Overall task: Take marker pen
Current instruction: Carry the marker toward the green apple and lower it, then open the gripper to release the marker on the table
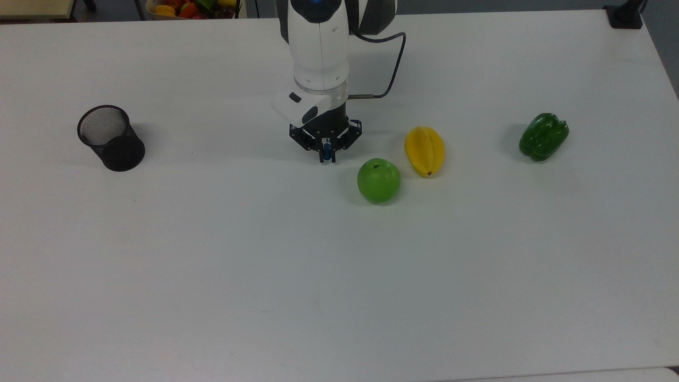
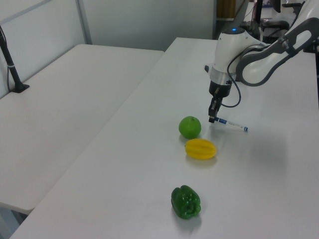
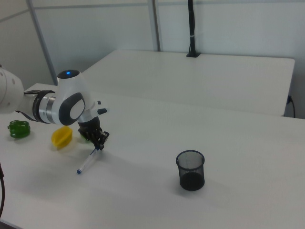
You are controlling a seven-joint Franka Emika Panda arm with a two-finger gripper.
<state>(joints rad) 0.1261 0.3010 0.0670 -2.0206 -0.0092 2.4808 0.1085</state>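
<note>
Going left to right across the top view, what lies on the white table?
Black mesh pen cup → robot hand holding the blue-capped white marker pen → round green apple → yellow starfruit → dark green bell pepper.

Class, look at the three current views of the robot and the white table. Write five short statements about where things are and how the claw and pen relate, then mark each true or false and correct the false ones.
1. The claw grips one end of the marker pen. True.
2. The marker pen stands inside the black mesh cup. False: it is held at the claw, far from the cup.
3. The green apple sits beside the yellow starfruit. True.
4. The green pepper touches the apple. False: the starfruit lies between them.
5. The mesh cup lies on its side. False: it stands upright.
</note>
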